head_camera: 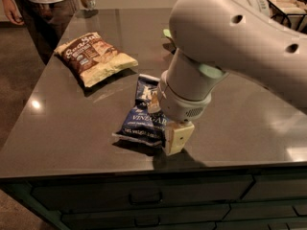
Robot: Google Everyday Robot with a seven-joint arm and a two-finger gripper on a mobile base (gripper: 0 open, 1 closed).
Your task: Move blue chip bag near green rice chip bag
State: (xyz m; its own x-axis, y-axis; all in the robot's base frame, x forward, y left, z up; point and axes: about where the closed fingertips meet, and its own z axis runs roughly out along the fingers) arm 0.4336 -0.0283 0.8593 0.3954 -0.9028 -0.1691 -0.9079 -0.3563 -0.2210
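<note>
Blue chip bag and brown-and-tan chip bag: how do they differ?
The blue chip bag is dark blue and smaller; the brown-and-tan chip bag is larger. The blue chip bag lies partly under the gripper near the front edge; the brown-and-tan chip bag lies uncovered, farther back. Both rest on the counter.
</note>
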